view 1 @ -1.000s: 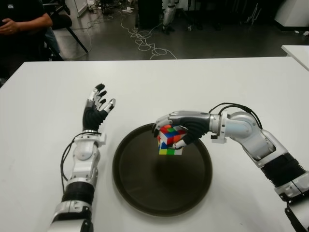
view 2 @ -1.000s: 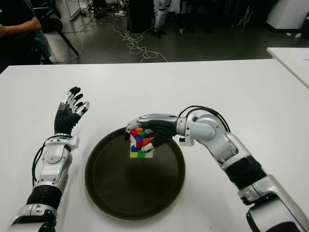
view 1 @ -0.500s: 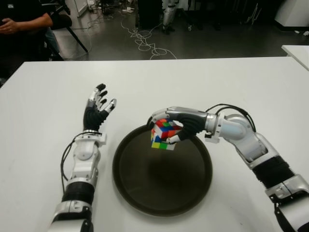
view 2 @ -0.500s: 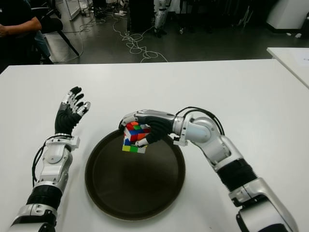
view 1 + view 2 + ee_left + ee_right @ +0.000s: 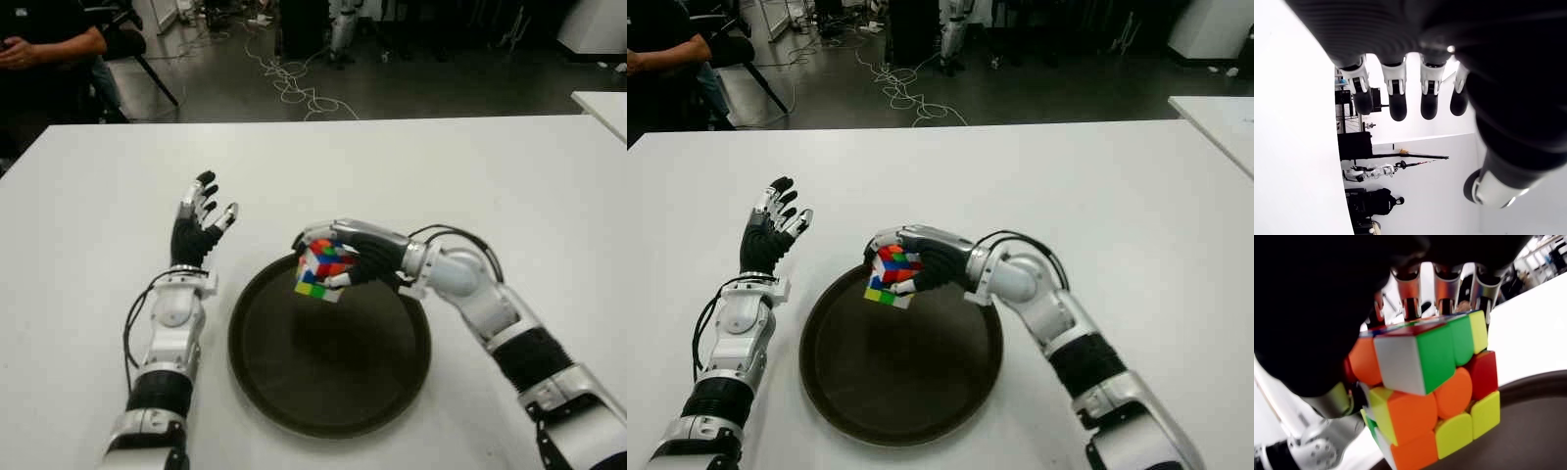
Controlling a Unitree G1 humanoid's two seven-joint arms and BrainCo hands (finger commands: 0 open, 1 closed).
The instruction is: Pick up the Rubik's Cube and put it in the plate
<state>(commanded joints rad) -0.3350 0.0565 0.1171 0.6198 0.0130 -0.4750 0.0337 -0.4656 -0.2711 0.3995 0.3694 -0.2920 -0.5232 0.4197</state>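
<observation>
A white table [image 5: 411, 166] fills the foreground; beyond it, floor cables [image 5: 294, 83] and a seated person [image 5: 44, 49].

Rubik's Cube [image 5: 1427, 394]: smooth glossy plastic, stickerless coloured tiles with rounded edges. Plate [image 5: 323, 392]: dark brown, smooth, low sheen, apparently plastic. Table [image 5: 441, 166]: white, smooth, matt. Right hand [image 5: 343, 257]: silvery metal-look finger links, black ribbed rubbery palm covering. Left hand [image 5: 199, 220]: black matt fingertip pads, white glossy plastic shells.

White table [image 5: 411, 166], dark floor [image 5: 431, 88] w/ cables [image 5: 294, 83]
</observation>
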